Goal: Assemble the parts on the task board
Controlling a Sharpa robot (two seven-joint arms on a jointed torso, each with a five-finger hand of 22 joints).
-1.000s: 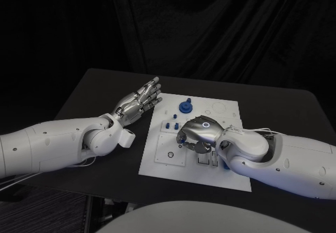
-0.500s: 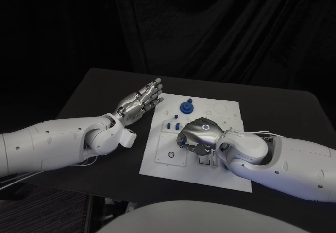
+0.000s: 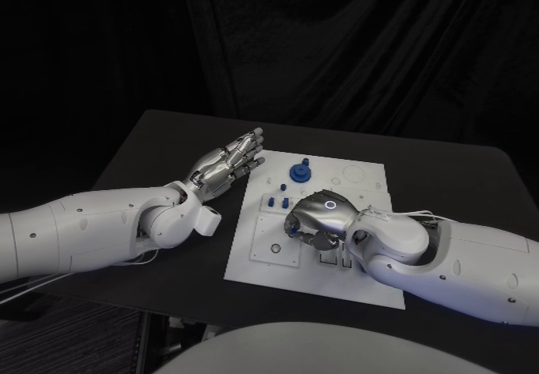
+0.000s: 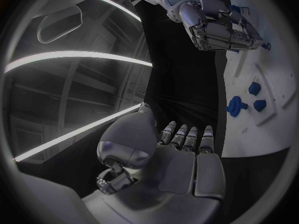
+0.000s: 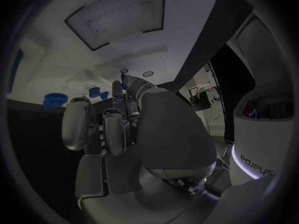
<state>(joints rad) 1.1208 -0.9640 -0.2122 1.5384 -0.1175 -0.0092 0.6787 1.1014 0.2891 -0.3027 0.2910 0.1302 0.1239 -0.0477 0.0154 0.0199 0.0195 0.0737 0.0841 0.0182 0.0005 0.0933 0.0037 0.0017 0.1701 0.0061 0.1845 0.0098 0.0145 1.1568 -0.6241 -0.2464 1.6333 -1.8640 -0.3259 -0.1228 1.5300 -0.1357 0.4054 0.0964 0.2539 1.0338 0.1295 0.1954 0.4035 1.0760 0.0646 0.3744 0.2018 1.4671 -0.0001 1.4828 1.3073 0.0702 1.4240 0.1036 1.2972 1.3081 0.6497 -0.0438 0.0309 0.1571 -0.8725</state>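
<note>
Head view: white board point(image 3: 337, 276) lying mid-table point(image 3: 146, 148). Right hand point(image 3: 319, 220) set over the board's centre, back of hand up, fingers curled well above the board; underside hidden here. Left hand point(image 3: 228, 162) hovering just beside the board's left edge, flat and empty, fingers straight and held side by side, tips toward the far edge. Blue knob point(image 3: 299, 171) standing on the far part of the board, between the two hands. Small blue parts point(image 3: 276, 202) standing in slots just left of the right hand.

Left wrist view: left hand point(image 4: 181, 154) seen from behind, fingers extended together, nothing in the palm. Right hand point(image 4: 221, 27) seen from the side, fingers curled on a blue part point(image 4: 266, 46) well above the board surface; exact grip cannot be told. Knob point(image 4: 235, 106) and two parts beside it visible on the board point(image 4: 274, 124).

Right wrist view: right hand point(image 5: 124, 129) with fingers bent forward over the board point(image 5: 56, 69); fingertip contact hidden.
</note>
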